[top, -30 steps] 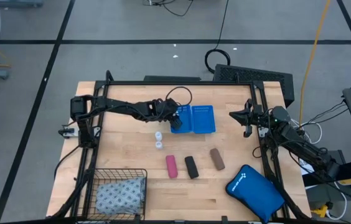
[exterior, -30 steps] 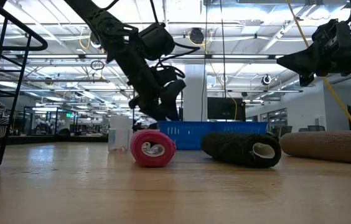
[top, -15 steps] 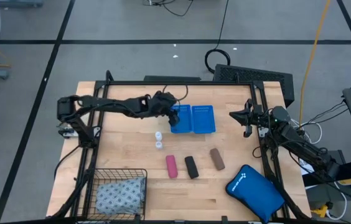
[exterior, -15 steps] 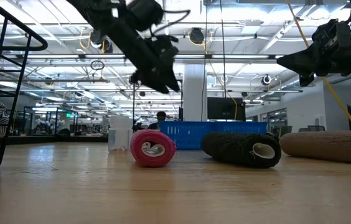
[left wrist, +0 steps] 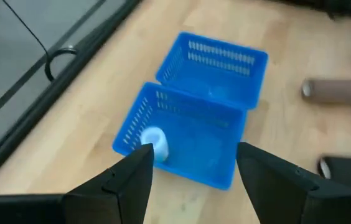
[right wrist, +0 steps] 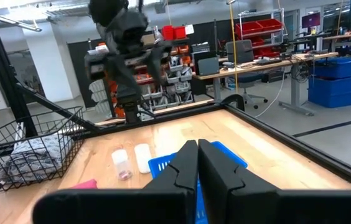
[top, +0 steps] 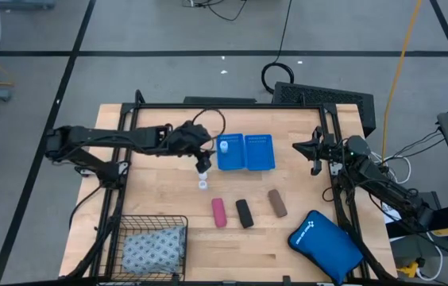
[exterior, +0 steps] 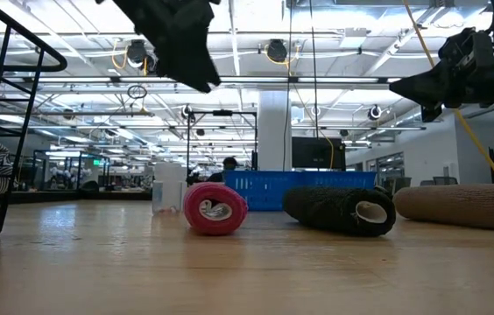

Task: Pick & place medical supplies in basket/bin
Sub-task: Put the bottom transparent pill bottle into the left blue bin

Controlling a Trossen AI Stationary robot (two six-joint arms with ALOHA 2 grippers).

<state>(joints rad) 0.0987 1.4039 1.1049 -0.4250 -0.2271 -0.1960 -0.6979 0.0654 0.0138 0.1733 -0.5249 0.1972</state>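
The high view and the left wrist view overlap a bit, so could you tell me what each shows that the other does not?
Only the high view shows the wire basket holding the dotted soft pack, the pink roll, two vials on the table, the blue zip pouch and the right gripper, shut at the table's right edge.

Only the left wrist view shows the left gripper's fingers apart and empty, and the tray's perforated walls close up.

Both show the blue tray with one white vial in a compartment, and the brown roll.
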